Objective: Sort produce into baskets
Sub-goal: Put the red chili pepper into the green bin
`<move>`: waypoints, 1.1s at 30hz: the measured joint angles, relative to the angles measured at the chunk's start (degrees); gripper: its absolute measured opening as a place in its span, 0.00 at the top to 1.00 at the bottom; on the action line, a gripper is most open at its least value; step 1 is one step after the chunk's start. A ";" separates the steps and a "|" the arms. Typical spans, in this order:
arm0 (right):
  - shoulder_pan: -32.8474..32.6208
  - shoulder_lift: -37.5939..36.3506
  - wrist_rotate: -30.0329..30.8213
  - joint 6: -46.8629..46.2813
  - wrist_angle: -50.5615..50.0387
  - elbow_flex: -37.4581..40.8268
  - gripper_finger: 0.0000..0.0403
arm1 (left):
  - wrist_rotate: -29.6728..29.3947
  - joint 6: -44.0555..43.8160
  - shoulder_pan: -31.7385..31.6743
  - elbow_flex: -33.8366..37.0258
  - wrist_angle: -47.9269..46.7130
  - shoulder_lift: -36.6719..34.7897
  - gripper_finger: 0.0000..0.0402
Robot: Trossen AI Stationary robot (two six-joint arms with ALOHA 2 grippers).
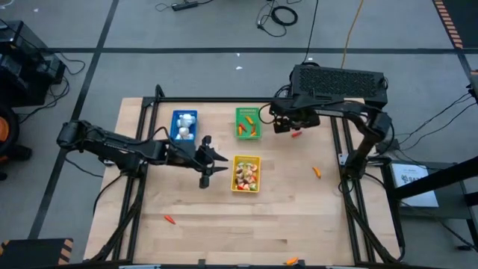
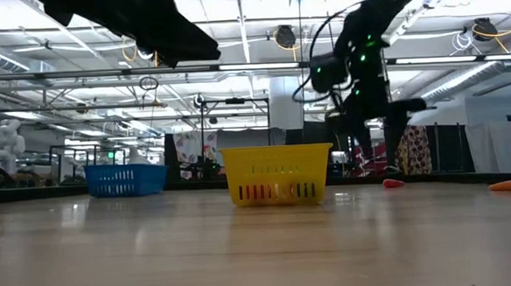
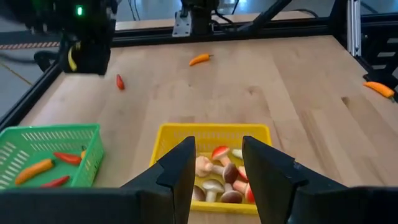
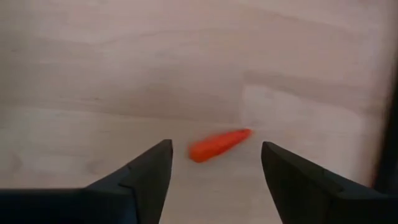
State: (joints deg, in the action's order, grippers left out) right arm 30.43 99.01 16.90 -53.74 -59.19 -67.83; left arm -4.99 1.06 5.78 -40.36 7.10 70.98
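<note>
Three baskets stand on the wooden table: a blue basket with white bulbs, a green basket with red and orange peppers, and a yellow basket with mushroom-like pieces. My left gripper hovers just left of the yellow basket, pointing toward it, open with nothing between its fingers. To the right of the green basket my right gripper points down, open, over a red-orange pepper. The pepper lies flat on the table below the gap between the fingers, untouched.
Loose orange pieces lie on the table at the right, near the front left and at the front edge. A black frame rail borders the table's right side. Bare wood lies in front of the yellow basket.
</note>
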 joint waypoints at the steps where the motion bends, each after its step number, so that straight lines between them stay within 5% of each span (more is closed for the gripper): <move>1: 0.13 0.95 -1.05 0.05 0.97 0.00 0.41 | 0.00 0.48 0.00 0.00 0.08 0.18 0.65; 15: 0.24 5.79 -2.90 0.41 -0.62 1.54 0.49 | 0.07 0.75 0.00 0.00 -3.41 0.29 0.65; 23: 0.35 1.62 -3.87 1.23 13.34 10.14 0.49 | 0.23 0.76 0.87 0.00 -2.71 0.29 0.65; 33: 0.26 -1.21 -3.07 -4.10 17.43 14.59 0.49 | 0.17 0.74 0.85 -0.02 1.39 0.29 0.65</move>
State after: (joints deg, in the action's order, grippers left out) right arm 30.69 97.80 13.84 -57.84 -41.76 -53.24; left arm -4.82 1.80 6.63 -40.38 8.49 71.26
